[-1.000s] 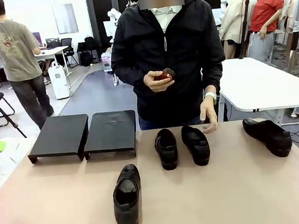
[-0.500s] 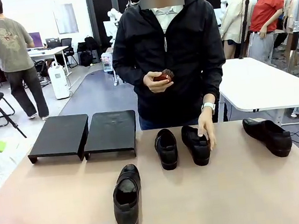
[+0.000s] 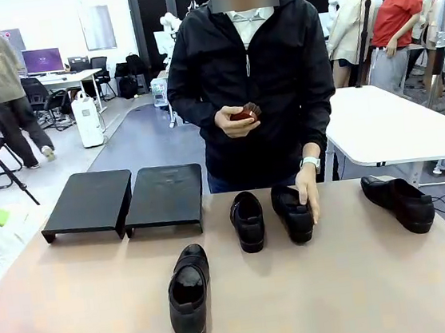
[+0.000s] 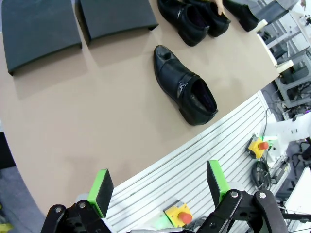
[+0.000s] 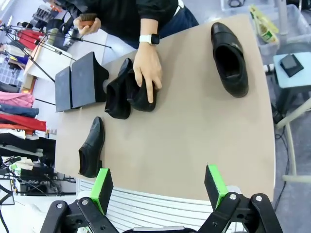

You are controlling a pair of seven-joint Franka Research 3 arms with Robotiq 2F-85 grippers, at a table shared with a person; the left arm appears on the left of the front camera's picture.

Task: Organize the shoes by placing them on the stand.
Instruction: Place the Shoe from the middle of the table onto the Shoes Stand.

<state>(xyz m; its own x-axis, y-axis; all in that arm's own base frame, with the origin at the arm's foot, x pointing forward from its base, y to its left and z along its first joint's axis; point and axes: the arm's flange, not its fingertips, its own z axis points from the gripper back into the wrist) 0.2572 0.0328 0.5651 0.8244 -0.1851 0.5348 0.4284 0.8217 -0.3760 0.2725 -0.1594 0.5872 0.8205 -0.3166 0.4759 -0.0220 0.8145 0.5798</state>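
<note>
Several black leather shoes lie on the tan table. One shoe [image 3: 188,297] is near the front, two [image 3: 247,221] [image 3: 292,211] sit side by side mid-table, and one [image 3: 399,201] is at the right. The person's hand [image 3: 309,193] rests on the right shoe of the pair. The stand is two black platforms [image 3: 88,200] [image 3: 164,193] at the far left, nothing on them. My left gripper [image 4: 159,187] hovers open above the table's near edge, with the near shoe [image 4: 186,87] ahead of it. My right gripper [image 5: 158,187] is open too, high over the near edge, far from the right shoe [image 5: 229,58].
The person stands at the far side and holds a small brown-and-red brush [image 3: 242,114] in the other hand. A white table [image 3: 387,128] stands behind on the right. The ribbed white rail [image 4: 194,165] runs along the table's near edge.
The person's hand came down from the table's far edge onto the right shoe of the middle pair and nudged it slightly. My right gripper has shifted and turned a little; the left has not moved.
</note>
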